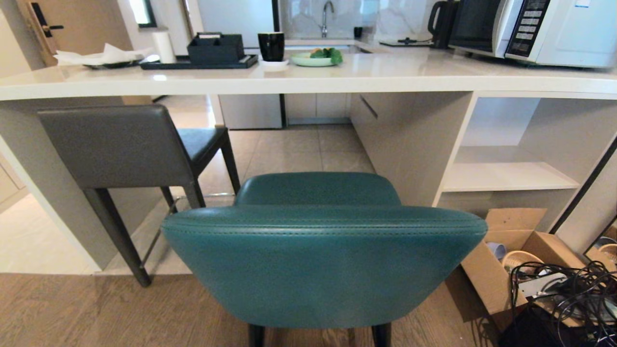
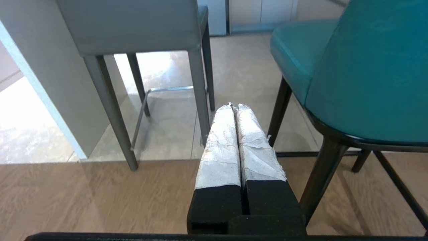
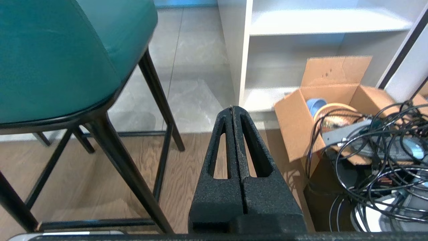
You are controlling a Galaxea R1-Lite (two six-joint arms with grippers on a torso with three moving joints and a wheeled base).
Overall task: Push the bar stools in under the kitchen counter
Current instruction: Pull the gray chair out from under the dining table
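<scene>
A teal bar stool (image 1: 323,260) with a curved back stands close in front of me, pulled out from the kitchen counter (image 1: 308,77). To its left a grey leather bar stool (image 1: 120,144) sits partly under the white slab top. Neither arm shows in the head view. My left gripper (image 2: 233,105) is shut and empty, low between the two stools, with the teal stool (image 2: 361,73) beside it and the grey stool (image 2: 133,26) ahead. My right gripper (image 3: 232,107) is shut and empty, on the other side of the teal stool (image 3: 57,57).
An open cardboard box (image 1: 511,260) and a tangle of black cables (image 1: 569,299) lie on the floor at the right, before white shelves (image 1: 506,176). A tray (image 1: 197,62), black cup (image 1: 271,46), plate (image 1: 315,59) and microwave (image 1: 535,29) stand on the counter top.
</scene>
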